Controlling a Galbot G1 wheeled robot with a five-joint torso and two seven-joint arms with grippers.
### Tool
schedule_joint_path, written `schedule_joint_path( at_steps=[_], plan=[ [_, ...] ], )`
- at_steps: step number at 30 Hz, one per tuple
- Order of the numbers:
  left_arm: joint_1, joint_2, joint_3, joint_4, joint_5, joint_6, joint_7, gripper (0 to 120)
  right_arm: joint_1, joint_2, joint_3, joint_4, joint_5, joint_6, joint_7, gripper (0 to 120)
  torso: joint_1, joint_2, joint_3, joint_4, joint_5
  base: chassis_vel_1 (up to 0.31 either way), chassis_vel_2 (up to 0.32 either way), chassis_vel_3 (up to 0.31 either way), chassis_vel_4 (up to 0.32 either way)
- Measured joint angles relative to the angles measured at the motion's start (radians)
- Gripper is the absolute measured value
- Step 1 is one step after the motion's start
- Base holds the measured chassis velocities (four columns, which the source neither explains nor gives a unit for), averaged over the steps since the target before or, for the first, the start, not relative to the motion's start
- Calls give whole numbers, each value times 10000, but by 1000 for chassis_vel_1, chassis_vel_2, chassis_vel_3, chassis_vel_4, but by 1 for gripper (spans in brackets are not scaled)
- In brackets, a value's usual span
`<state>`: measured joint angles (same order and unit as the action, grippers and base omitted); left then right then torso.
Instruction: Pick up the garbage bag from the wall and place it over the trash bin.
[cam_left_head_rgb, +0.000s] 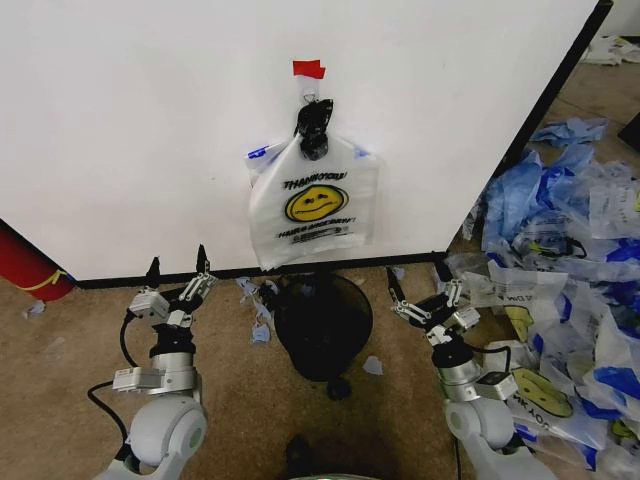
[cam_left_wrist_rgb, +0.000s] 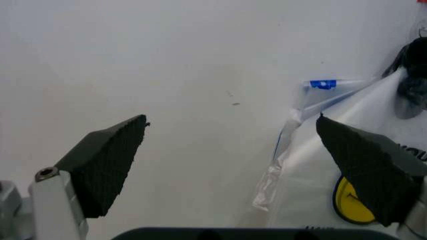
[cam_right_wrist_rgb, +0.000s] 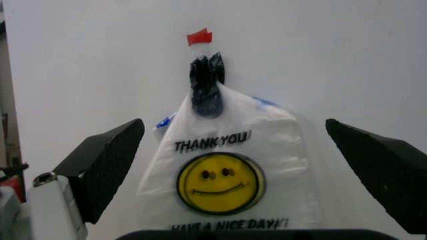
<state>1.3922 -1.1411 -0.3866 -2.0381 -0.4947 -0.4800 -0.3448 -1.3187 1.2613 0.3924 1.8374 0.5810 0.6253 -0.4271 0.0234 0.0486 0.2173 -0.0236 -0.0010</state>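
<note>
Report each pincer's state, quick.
Left pincer: open, empty, raised, facing the wall.
Right pincer: open, empty, facing the bag.

You see the garbage bag (cam_left_head_rgb: 316, 203), a thin translucent white bag with a yellow smiley face, black "THANK YOU" print and blue edges, hanging flat against the wall (cam_left_head_rgb: 150, 130), its top gathered under a black clip just below a small piece of red tape (cam_left_head_rgb: 308, 68). The wall is a plain white panel with a black strip along its edges. The trash bin (cam_left_head_rgb: 322, 325), a round black wire-mesh basket, stands on the floor directly beneath the bag.
</note>
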Motion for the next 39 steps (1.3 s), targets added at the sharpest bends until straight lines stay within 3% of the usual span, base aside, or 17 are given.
schedule_joint_path(
  at_steps=[7, 10, 16, 20, 24, 28, 39],
  plan=[
    [-29, -5, 12, 69, 58, -20, -42, 100, 210, -211, -453, 166, 1750, -695, -137, 100, 0, 0, 0, -1, 0, 0, 0, 0, 0],
    [-63, 40, -43, 101, 58, -25, -95, 100, 569, -514, -718, 296, 3332, -1398, -373, 100, 0, 0, 0, 0, 0, 0, 0, 0, 0],
    [-40, 21, -66, 108, 97, -21, -120, 100, 1286, -917, -1079, 234, 5117, -2526, -566, 100, 0, 0, 1, -1, 0, 0, 0, 0, 0],
    [29, 46, -166, 110, 187, -16, -183, 100, 2287, -1109, -1634, -259, 7198, -3527, -775, 100, 0, 0, 1, 0, 0, 0, 0, 0, 0],
    [103, 131, -282, 101, 205, -13, -232, 100, 3188, -1091, -2036, -937, 8271, -3866, -785, 100, 0, 0, 1, 2, 0, 0, 0, 0, 0],
    [111, 203, -301, 118, 210, 13, -246, 100, 4360, -848, -2480, -1852, 8988, -4170, -750, 100, 1, -1, 1, -2, 0, 0, 0, 0, 0],
    [73, 43, -92, 363, 349, 30, -248, 100, 6615, 18, -3491, -3706, 9297, -4371, -990, 100, 1, -1, 2, 1, 2, 0, 0, 0, 0]
  ],
)
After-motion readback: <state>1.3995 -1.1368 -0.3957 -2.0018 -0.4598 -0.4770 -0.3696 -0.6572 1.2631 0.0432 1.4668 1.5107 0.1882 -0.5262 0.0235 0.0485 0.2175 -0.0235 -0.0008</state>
